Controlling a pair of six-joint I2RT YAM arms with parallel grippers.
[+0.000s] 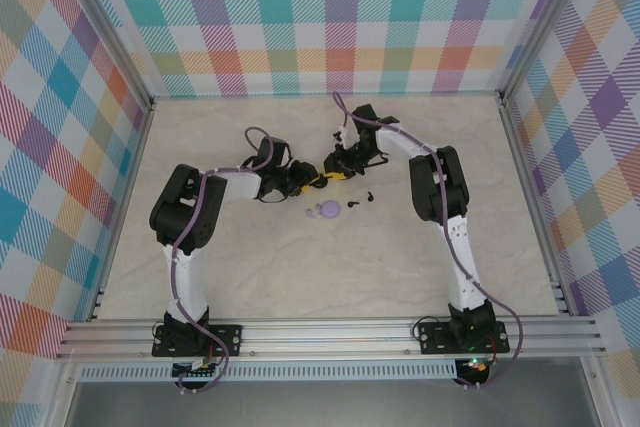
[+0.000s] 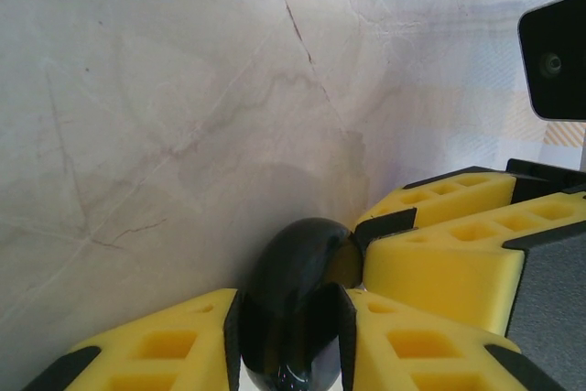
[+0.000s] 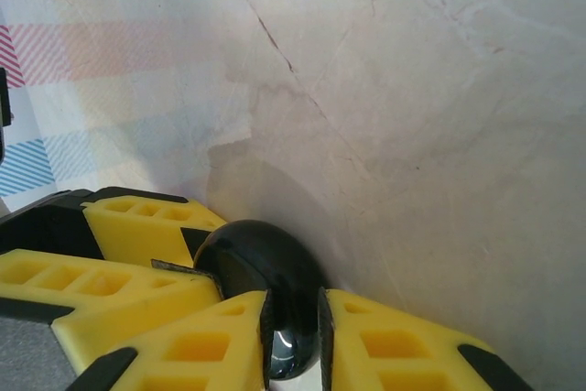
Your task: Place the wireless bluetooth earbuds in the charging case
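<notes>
Both sets of jaws meet above the middle of the counter point(image 1: 250, 267) and pinch the same glossy black disc point(image 2: 298, 309). The left jaws grip it from one side and the right jaws from the other, with yellow fingers point(image 3: 211, 345) pressed against its rim. The lavender charging case point(image 1: 328, 210) lies on the counter just on the near side of them, touched by neither arm. The two earbuds point(image 1: 352, 207) sit loose on the counter just to its right.
</notes>
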